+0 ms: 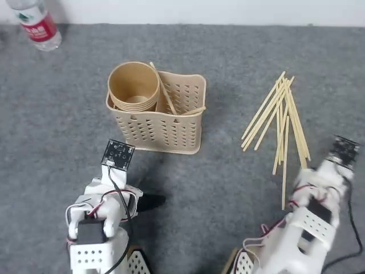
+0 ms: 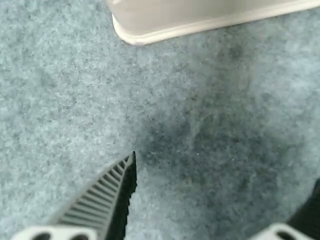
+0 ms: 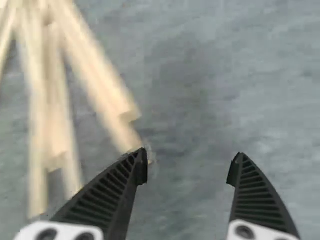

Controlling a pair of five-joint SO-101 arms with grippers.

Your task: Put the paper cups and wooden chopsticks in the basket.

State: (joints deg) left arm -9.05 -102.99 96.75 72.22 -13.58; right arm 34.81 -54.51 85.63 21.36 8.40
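- Jaws of the left gripper point(image 2: 222, 172) are standing wide apart and gripping nothing. It is hovering low over the grey carpet point(image 1: 57, 125), just short of the basket's near wall.
- Jaws of the right gripper point(image 3: 191, 156) are also gaping and holding nothing. One ribbed fingertip point(image 3: 137, 165) is sitting right at the near ends of the loose chopsticks point(image 3: 95, 85); whether it is touching them cannot be told.
- Two arms are standing at the near edge of the carpet, the left arm point(image 1: 105, 217) in front of the basket and the right arm point(image 1: 311, 217) at the near tip of the chopstick pile.
- Roughly ten loose chopsticks are lying on the carpet well to the right of the basket. They are fanning out from far to near and crossing one another too much for an exact count.
- One perforated beige basket point(image 1: 165, 134) is sitting upright at mid-table.
- One stack of nested paper cups point(image 1: 134, 85) is standing upright in the basket's left end. At least four rims are showing, but the exact number cannot be told.
- Two wooden chopsticks point(image 1: 164, 91) are already leaning inside the basket beside the cups. One is slanting across the middle and the other is resting near the right-hand rim.
- One plastic bottle point(image 1: 37, 23) is standing at the far left corner, well apart from everything else.
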